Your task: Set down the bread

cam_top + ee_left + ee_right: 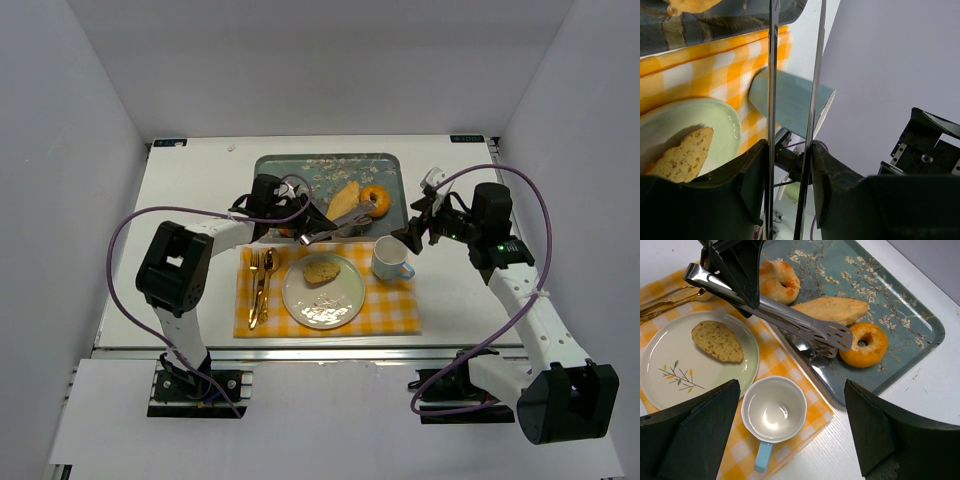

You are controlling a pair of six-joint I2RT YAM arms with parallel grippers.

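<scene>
A speckled slice of bread (321,271) (717,340) (682,155) lies on the pale green plate (330,306) (680,385). My left gripper (300,215) (788,150) is shut on metal tongs (335,231) (790,315) (772,75). The tongs' tips hang apart, with nothing between them, over the tray beside the orange bagel (375,200) (868,344). A long bread piece (344,200) (830,310) and a glazed bagel (779,281) also lie in the blue flowered tray (325,165) (900,305). My right gripper (420,232) (791,385) hovers open above the cup.
A white cup (390,258) (774,409) (790,102) with a blue handle stands on the yellow checked placemat (400,300) right of the plate. Gold cutlery (260,285) lies on the mat's left side. White walls close in the table on three sides.
</scene>
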